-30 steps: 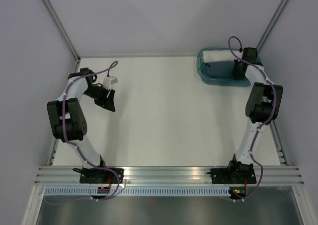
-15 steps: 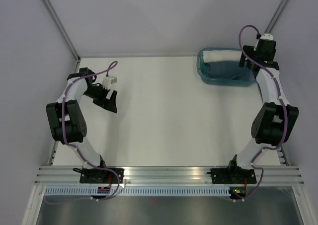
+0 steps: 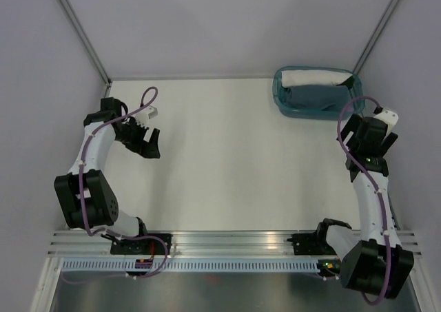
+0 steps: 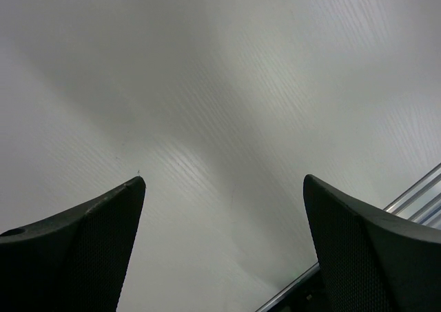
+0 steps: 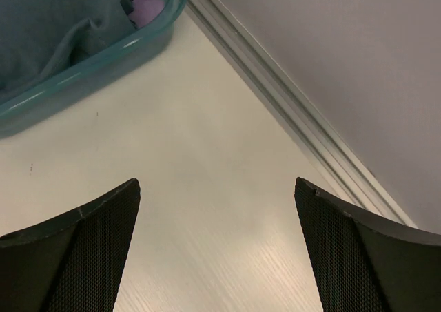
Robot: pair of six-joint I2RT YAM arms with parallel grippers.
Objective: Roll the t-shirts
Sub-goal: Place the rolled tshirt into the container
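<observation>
Both grippers released, nothing in either.

Left gripper [image 3: 146, 144]: near the table's [image 3: 227, 167] left edge, about mid-depth. Wrist view: left gripper [image 4: 224, 246] jaws wide apart, only bare tabletop between them, a rail [image 4: 420, 193] at lower right.

Right gripper [image 3: 372, 134]: at the table's right edge, just on the near side of the basket [image 3: 281, 100], not touching it. Wrist view: right gripper [image 5: 217, 253] jaws wide apart over bare table, with the basket rim [image 5: 103, 56] ahead on the left and the edge rail [image 5: 303, 129] running diagonally on the right.

Shirts are all in the basket at the far right corner:
- white roll [image 3: 313, 76] along the far side
- blue shirt [image 3: 313, 98] filling the near side, bunched [image 5: 55, 29]
- black bundle [image 3: 352, 83] at the right end
- lilac bundle [image 5: 146, 3] tucked beside the blue one; only a bit shows

No shirt on the open table.
</observation>
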